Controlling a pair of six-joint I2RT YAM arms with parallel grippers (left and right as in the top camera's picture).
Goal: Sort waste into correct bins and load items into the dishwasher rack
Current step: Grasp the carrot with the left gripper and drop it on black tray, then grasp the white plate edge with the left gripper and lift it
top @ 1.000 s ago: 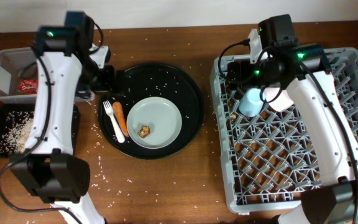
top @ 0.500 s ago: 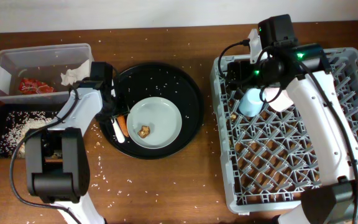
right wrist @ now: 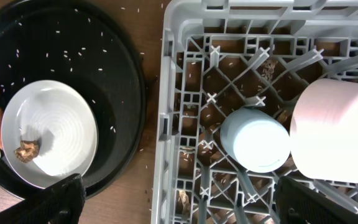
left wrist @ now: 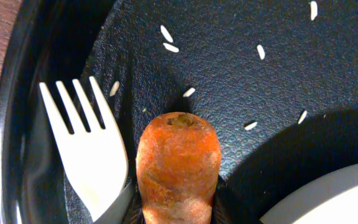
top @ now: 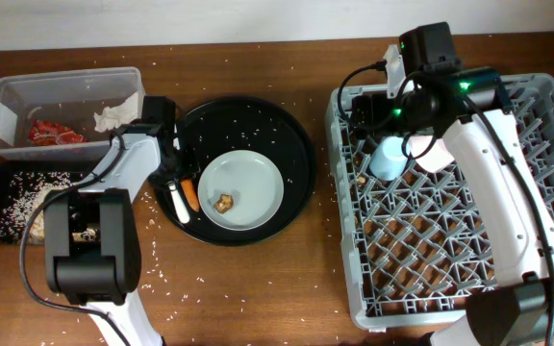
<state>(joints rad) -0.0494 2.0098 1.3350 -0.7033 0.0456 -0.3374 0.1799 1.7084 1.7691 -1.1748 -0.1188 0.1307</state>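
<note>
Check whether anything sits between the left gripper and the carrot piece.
Nothing visible does: the left wrist view shows the carrot piece straight ahead and uncovered. The white fork lies close beside it on one side and the plate rim is on the other, so the left gripper may have little room.

In the left wrist view, the carrot piece is cut off at its lower end and the white fork at its handle; only 1 sliver of the plate is shown. The carrot piece is gripped by the left hand. In the right wrist view, the white bowl is seen whole, and the 2 fingers of the right hand are seen as dark blurs.
</note>
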